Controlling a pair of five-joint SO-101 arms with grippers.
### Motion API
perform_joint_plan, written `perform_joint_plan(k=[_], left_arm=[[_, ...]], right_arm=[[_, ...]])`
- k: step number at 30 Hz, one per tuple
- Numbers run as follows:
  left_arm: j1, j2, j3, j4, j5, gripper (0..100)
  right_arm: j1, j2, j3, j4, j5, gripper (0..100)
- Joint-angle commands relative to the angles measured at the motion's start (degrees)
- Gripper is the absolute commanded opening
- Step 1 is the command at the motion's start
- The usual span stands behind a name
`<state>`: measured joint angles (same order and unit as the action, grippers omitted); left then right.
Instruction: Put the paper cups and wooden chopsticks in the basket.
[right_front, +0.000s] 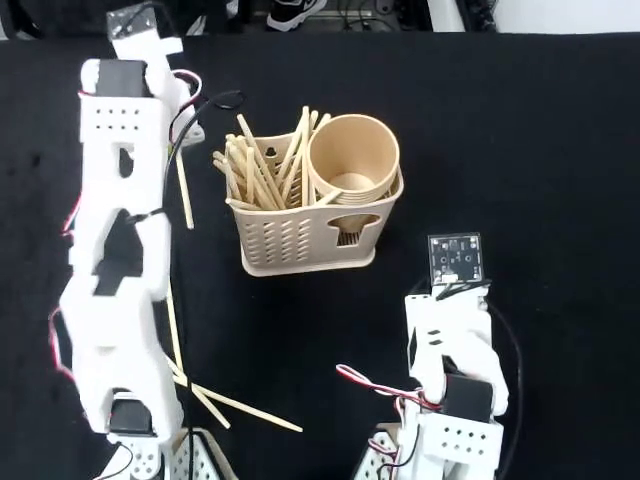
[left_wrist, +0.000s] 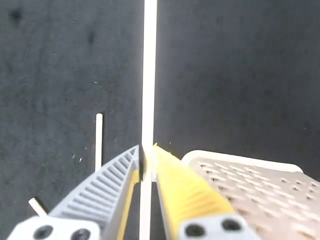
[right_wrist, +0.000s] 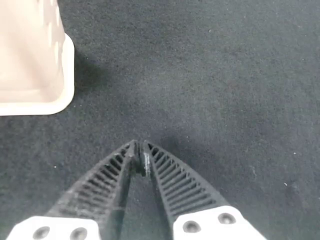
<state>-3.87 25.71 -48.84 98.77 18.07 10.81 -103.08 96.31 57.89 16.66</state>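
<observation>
Black worktop, toward its far left corner: the left gripper (left_wrist: 147, 151) clamps one chopstick (left_wrist: 149, 75) lengthwise between its jaws, the basket (right_front: 300, 245) just beside it toward the middle; the right gripper (right_wrist: 139, 146) rests clenched, empty.

Basket (right_wrist: 35, 65) cut off at edge, chopstick (left_wrist: 149, 60) running off frame at both ends

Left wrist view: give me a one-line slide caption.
Left claw shut on a wooden chopstick against the black table, with the basket close beside it.
</observation>
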Motion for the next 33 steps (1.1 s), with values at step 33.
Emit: perform_joint_plan(k=[33], left_arm=[[16.7, -129.7, 118.0, -93.4, -9.2, 3]], right_arm=[[-0.8, -4.1, 0.2, -1.0, 0.3, 1.5]])
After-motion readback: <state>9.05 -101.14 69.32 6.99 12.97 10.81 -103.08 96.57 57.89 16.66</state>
